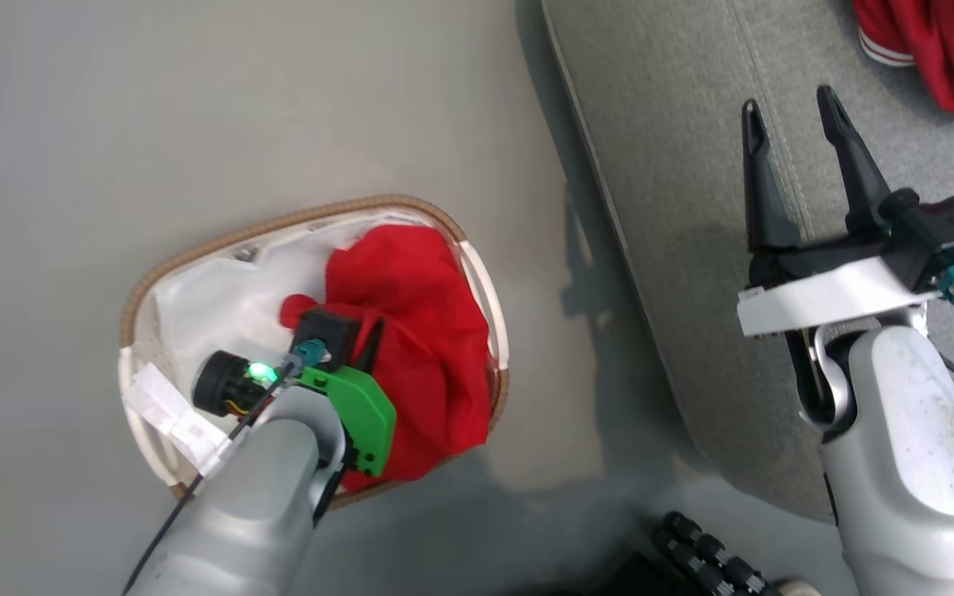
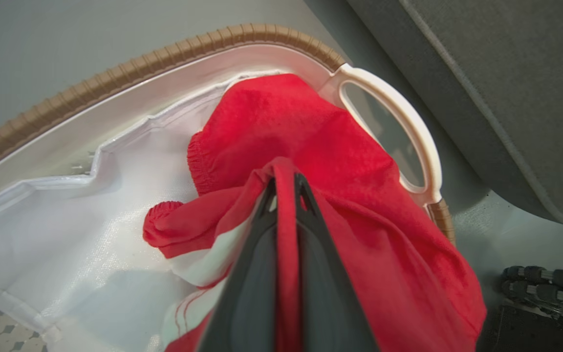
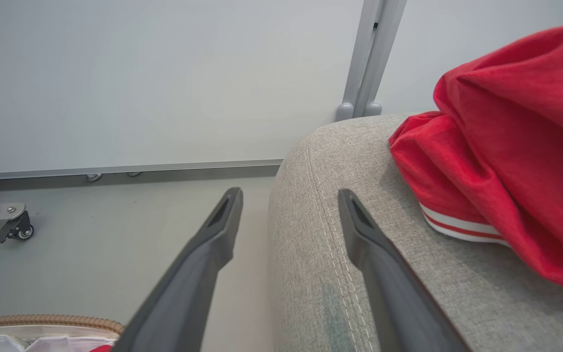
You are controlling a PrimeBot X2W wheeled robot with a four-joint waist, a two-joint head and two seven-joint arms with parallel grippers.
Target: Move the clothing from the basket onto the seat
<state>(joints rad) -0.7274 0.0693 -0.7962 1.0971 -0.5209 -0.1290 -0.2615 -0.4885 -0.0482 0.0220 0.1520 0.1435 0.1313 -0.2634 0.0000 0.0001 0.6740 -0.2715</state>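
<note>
— Nearest, on the left?
— Basket point(image 1: 278, 222) on the floor point(image 1: 195, 99), with a brown woven rim and a white liner point(image 1: 212, 306) inside. Stands left of the seat point(image 1: 676, 165), close but not touching.
— Inside?
— Red garment point(image 1: 427, 331), heaped toward the right side, up against the slotted handle point(image 2: 428, 142) there. Covers part of the liner and leaves the left part bare.
— Left end effector point(image 2: 285, 183)?
— Down in the basket, closed on a raised fold of that red garment. Holds the cloth pinched between both fingers point(image 2: 247, 293), plain to see from the left wrist. Below the fingers, a white band with thin red lines, tucked among the folds.
— Farther off, to the right?
— Right end effector point(image 1: 787, 112), above the seat near its left edge and stitched seam. Fingers spread wide apart, pointing toward the far side.
— Touching the cushion?
— Cannot tell from these views.
— And farthest?
— Second red garment point(image 1: 941, 50), lying on the seat at the far right, with white stripe trim along one edge. Well apart from the basket, a little beyond the tips of the right end effector.
</note>
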